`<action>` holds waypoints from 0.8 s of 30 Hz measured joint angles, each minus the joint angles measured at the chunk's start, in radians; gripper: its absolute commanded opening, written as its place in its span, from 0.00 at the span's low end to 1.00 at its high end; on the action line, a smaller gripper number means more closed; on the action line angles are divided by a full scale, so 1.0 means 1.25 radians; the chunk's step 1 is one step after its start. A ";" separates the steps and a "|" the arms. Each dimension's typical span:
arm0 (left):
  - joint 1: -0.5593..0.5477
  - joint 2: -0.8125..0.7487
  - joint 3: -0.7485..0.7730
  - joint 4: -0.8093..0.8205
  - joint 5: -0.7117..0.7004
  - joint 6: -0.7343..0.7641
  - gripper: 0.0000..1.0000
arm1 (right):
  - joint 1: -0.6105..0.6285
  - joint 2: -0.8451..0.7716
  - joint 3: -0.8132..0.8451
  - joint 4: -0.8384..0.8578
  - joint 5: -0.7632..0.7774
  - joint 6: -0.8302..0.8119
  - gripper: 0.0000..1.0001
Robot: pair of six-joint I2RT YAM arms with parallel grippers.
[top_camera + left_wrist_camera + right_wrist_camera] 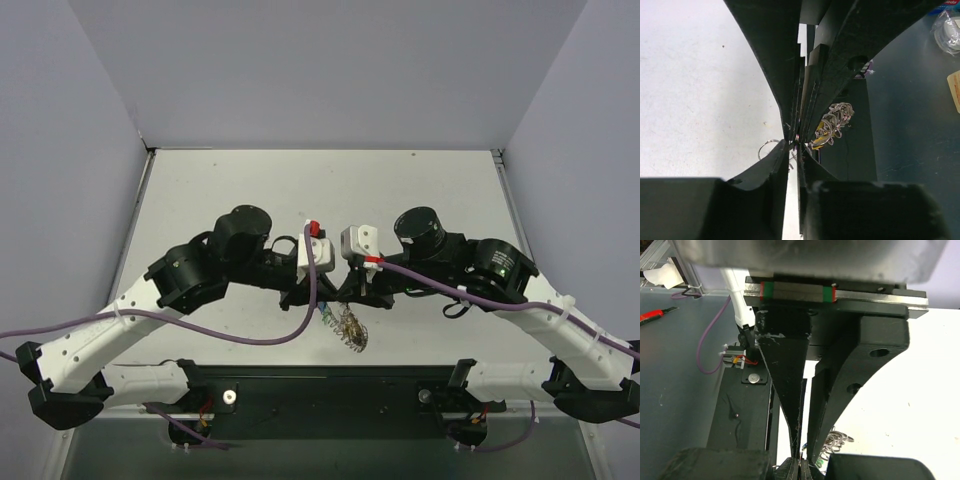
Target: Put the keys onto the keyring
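Note:
In the top view my left gripper (pixel 318 297) and right gripper (pixel 346 292) meet tip to tip over the table's near middle. A tangled silvery keyring bundle (pixel 352 331) hangs below them, with a blue key (pixel 327 318) beside it. In the left wrist view my left gripper (pixel 795 145) is shut, tips against the other gripper's tips. A small silver ring (pixel 766 148) pokes out on the left, and the keyring coils (pixel 834 122) with a yellow key head hang on the right. In the right wrist view my right gripper (pixel 801 463) is shut, with the coils (pixel 837 439) just to its right. What each pinches is mostly hidden.
The white table (pixel 300 190) stretches behind the grippers between grey walls. The black base plate (pixel 330 392) lies under the hanging bundle at the near edge. A purple cable (pixel 230 335) loops from the left arm. A red-handled tool (pixel 652 315) lies off the table.

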 measured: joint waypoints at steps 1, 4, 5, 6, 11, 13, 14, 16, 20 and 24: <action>0.000 0.000 -0.002 0.002 0.002 -0.001 0.03 | 0.000 0.000 0.000 0.000 0.000 0.000 0.00; 0.000 -0.001 -0.014 0.012 0.010 -0.003 0.00 | -0.001 -0.002 -0.005 -0.002 0.005 0.000 0.00; 0.000 -0.002 -0.020 0.019 0.012 -0.004 0.00 | -0.002 -0.002 -0.006 -0.003 0.007 0.000 0.00; 0.000 -0.003 -0.026 0.027 0.013 -0.005 0.00 | -0.002 -0.002 -0.008 -0.005 0.009 0.000 0.00; 0.000 -0.027 -0.077 0.082 0.011 -0.020 0.00 | -0.002 -0.004 -0.018 -0.004 0.014 0.002 0.08; 0.000 -0.048 -0.103 0.113 0.004 -0.026 0.00 | -0.001 -0.010 -0.029 0.012 0.015 0.005 0.24; 0.000 -0.060 -0.118 0.131 0.000 -0.031 0.00 | -0.001 -0.015 -0.035 0.022 0.015 0.008 0.38; 0.000 -0.077 -0.139 0.149 -0.009 -0.038 0.00 | -0.001 -0.031 -0.052 0.054 0.016 0.018 0.47; 0.000 -0.101 -0.167 0.176 -0.023 -0.047 0.00 | -0.001 -0.078 -0.079 0.114 0.026 0.022 0.56; 0.000 -0.104 -0.168 0.189 -0.030 -0.055 0.00 | -0.001 -0.129 -0.105 0.156 0.033 0.025 0.55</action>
